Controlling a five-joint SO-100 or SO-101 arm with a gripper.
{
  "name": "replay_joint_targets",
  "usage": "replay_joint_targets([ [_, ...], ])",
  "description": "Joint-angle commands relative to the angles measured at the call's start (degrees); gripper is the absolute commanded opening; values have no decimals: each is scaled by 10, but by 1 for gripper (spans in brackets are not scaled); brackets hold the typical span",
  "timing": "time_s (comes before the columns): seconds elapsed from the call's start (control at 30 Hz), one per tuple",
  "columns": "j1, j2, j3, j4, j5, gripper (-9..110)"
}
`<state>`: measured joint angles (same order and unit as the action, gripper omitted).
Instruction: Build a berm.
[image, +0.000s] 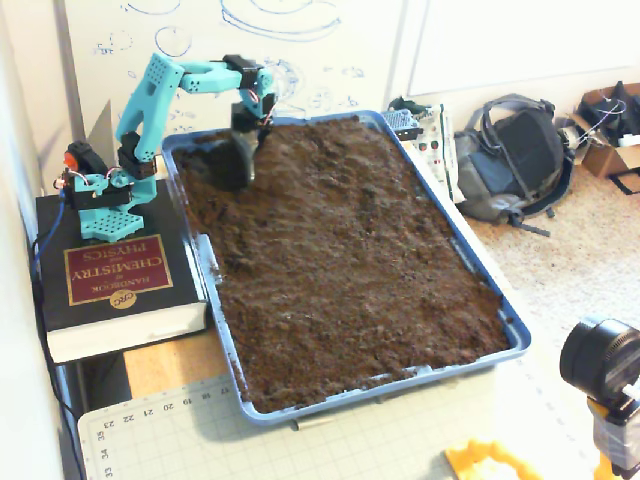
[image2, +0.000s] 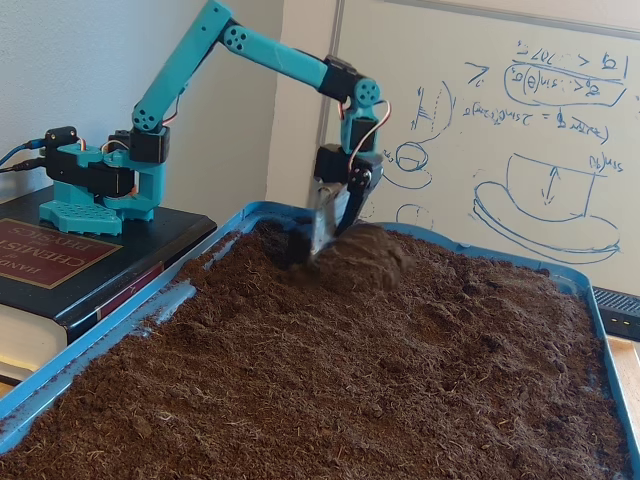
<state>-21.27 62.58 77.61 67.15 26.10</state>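
Observation:
A blue tray (image: 516, 338) holds a bed of dark brown crumbly soil (image: 340, 240), also seen filling the low fixed view (image2: 350, 380). My teal arm reaches from its base on a book into the tray's far left corner. The gripper (image2: 321, 238) points down with its tips in the soil and its jaws together, nothing held. A small raised hump of loose soil, the berm (image2: 367, 258), is heaped against the gripper's right side. In the high fixed view the gripper (image: 238, 168) and hump blur into one dark patch.
The arm's base stands on a thick black book (image: 115, 280) left of the tray. A whiteboard (image2: 520, 130) stands behind the tray. A grey backpack (image: 515, 155) lies on the floor to the right. A cutting mat (image: 180, 430) and a black camera (image: 600, 365) sit near the front.

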Motion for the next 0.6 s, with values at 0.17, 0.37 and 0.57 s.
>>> replay_joint_targets([
  [0.17,24,138,-54,-8,-2,0],
  [0.37,23,253,31,-8,-2,0],
  [0.57,25,418,220,-7,-72,0],
])
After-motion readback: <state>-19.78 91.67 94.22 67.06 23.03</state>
